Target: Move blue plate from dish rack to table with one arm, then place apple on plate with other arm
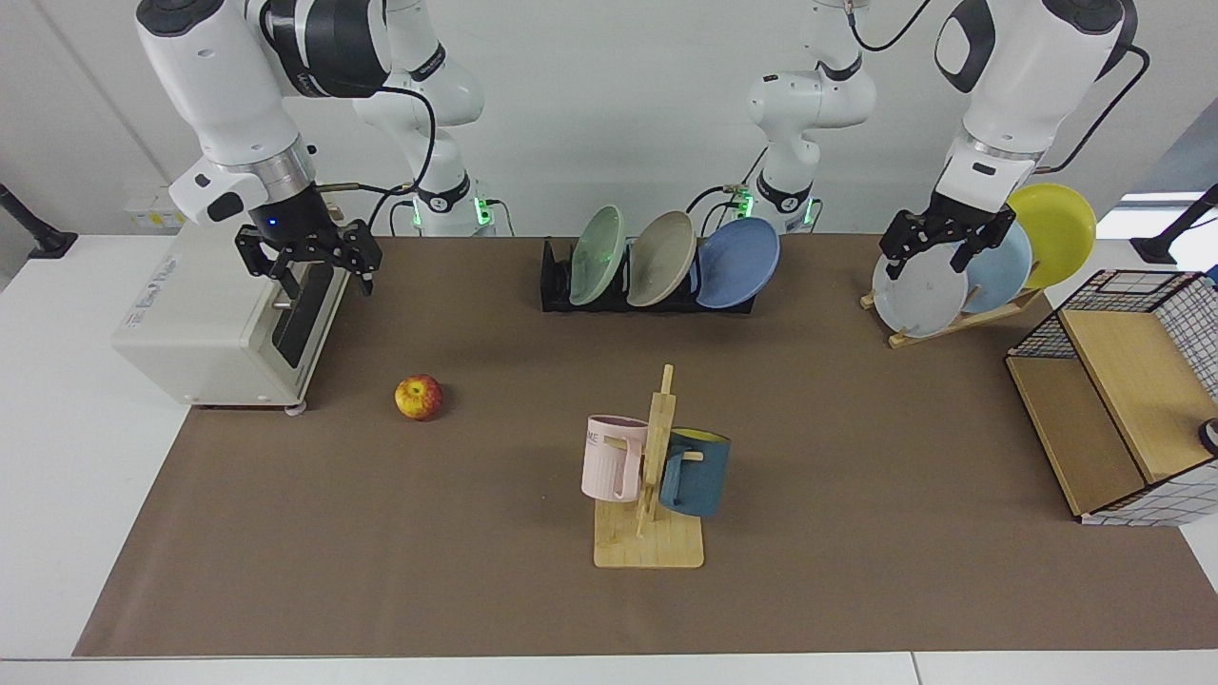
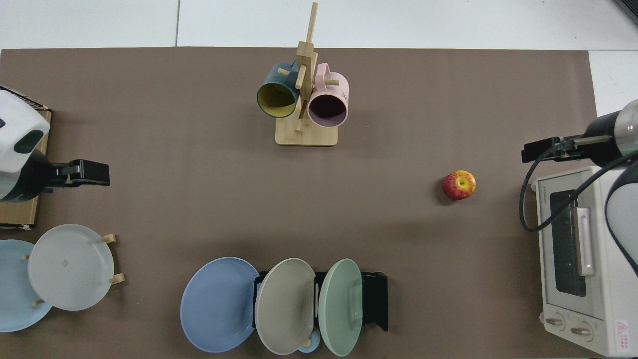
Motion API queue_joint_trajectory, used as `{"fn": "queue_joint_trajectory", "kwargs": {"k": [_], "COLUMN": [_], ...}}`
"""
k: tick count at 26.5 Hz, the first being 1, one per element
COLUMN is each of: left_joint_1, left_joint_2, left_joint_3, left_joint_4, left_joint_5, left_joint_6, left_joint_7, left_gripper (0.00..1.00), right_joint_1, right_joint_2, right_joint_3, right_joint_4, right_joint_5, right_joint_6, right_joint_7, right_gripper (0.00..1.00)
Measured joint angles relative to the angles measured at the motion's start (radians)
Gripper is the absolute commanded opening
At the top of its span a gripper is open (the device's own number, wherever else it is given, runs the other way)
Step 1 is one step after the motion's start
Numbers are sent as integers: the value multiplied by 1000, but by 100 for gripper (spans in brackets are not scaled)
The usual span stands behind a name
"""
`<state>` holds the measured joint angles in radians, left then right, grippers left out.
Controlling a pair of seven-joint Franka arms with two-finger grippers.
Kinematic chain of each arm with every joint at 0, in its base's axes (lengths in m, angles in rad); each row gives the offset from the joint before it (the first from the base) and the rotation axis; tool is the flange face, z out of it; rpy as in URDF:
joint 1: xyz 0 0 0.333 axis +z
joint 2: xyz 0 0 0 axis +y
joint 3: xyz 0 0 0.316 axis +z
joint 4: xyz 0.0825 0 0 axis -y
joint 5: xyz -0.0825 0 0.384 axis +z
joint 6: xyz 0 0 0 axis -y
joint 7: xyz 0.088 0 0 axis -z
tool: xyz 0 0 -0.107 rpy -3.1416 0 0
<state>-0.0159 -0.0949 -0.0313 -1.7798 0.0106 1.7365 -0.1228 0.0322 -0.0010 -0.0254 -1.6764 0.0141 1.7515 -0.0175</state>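
Plate, round, shallow, matte periwinkle-blue: leans tilted in the end slot of the low black slotted dish rack, outermost of three, beside a beige plate and a pale green plate. Not yet lifted.

Apple, small, red with yellow patches: lies on the brown mat of the table, well apart from the rack, near a white toaster oven.

Left claw: hangs empty with fingers spread, in front of a pale grey plate on a light wooden plate stand; a sky-blue plate and a yellow plate sit behind it.

Right claw: hangs empty with fingers spread, above the oven's front; this arm waits.

Mug tree, wooden: carries a pink mug and a dark blue mug; stands mid-table.

Step in hand, as judged: fetching the periwinkle plate with the left arm, which is nearer. Advice: approach from the free outer side, close on the upper rim where it stands clear of the beige plate, lift along the slot before swinging away so the neighbours are not dragged, and set it flat on bare mat between rack and apple, clear of the mug tree, within the right arm's reach.
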Motion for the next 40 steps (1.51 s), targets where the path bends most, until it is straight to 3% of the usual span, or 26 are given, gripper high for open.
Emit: {"fn": "queue_joint_trajectory", "kwargs": {"k": [40], "left_joint_1": [0], "left_joint_2": [0], "left_joint_3": [0], "left_joint_4": [-3], "left_joint_5": [0], "left_joint_6": [-6], "left_joint_7": [12], "left_gripper": [97], "right_joint_1": [0], "right_joint_2": [0], "right_joint_3": [0], "right_joint_4": [0], "right_joint_5": [0], "right_joint_6": [0], "right_joint_7": [0], "right_gripper": [100]}}
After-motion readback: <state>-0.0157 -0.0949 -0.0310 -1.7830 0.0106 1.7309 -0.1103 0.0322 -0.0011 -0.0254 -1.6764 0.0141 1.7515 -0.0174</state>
